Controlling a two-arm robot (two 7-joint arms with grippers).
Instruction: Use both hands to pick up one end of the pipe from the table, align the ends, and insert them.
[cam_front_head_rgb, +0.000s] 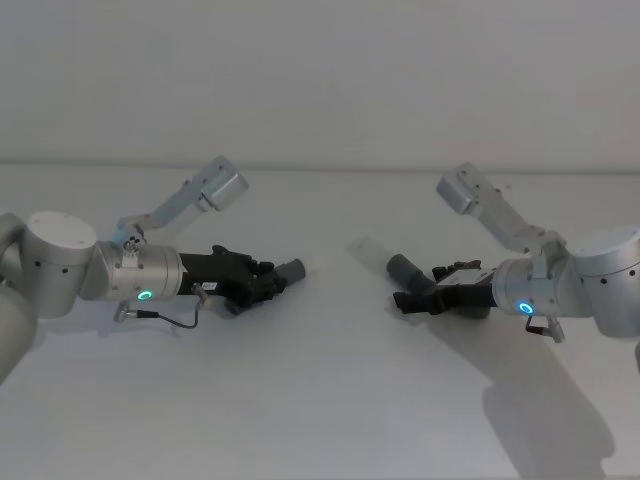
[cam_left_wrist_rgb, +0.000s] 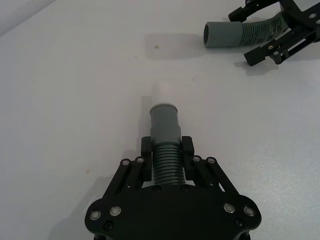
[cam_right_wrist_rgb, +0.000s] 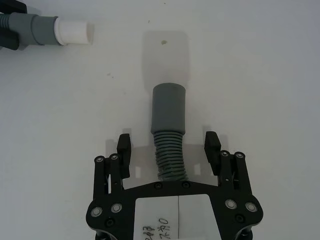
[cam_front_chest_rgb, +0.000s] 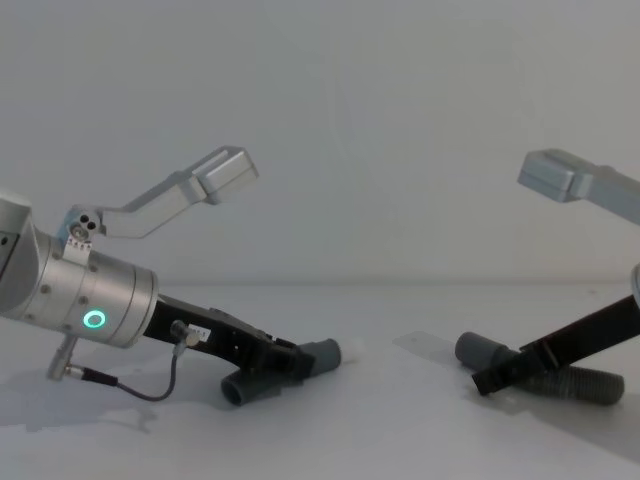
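left gripper (cam_left_wrist_rgb: 166, 148) clenched on white-tipped hose (cam_left_wrist_rgb: 165, 125), low at table (cam_front_head_rgb: 320, 420). right gripper (cam_right_wrist_rgb: 168, 142) spread astride 2nd hose (cam_right_wrist_rgb: 168, 112), not gripping yet. both hoses well apart; lifting, aligning, inserting all left.

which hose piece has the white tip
The piece clamped in the left gripper: a white tip sticks out of its cuff. The other piece, between the open fingers of the right gripper, ends in a plain grey cuff.
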